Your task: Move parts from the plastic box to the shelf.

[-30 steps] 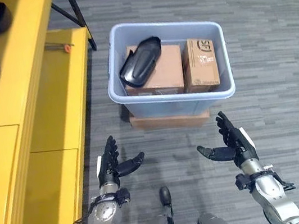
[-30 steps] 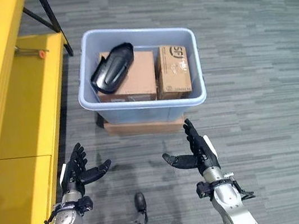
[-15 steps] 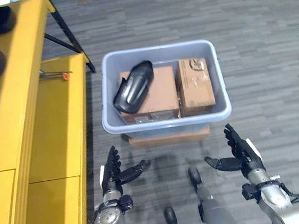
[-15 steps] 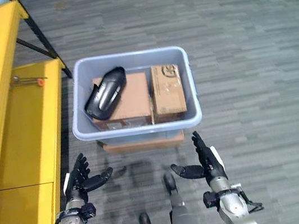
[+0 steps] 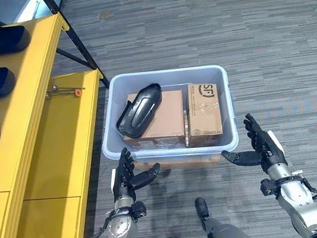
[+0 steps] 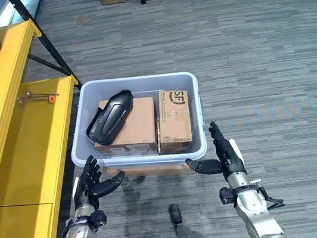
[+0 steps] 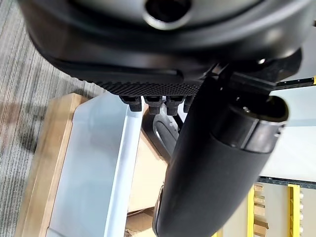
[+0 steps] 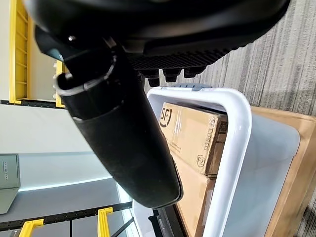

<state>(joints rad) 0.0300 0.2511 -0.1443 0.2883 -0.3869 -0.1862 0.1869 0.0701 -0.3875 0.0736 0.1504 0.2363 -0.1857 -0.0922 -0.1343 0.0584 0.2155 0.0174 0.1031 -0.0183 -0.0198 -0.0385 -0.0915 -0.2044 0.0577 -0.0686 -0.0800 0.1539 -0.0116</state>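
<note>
Hands flanking the pale blue plastic box (image 5: 152,156), nothing grasped

Black curved shell part (image 5: 138,110) lies diagonally on the cardboard cartons (image 5: 164,118) at the box's left end, nearer the left hand (image 5: 123,179); right hand (image 5: 263,149) mirrors it, fingers of both released, yellow shelf (image 5: 37,114) leftward

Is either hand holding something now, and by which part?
Nothing is held. The left hand and right hand are both open, near the front corners of the box, not touching the black part inside.

Plastic box (image 5: 170,153) open-topped; black part (image 5: 139,110) exposed atop cardboard boxes (image 5: 170,117).
</note>
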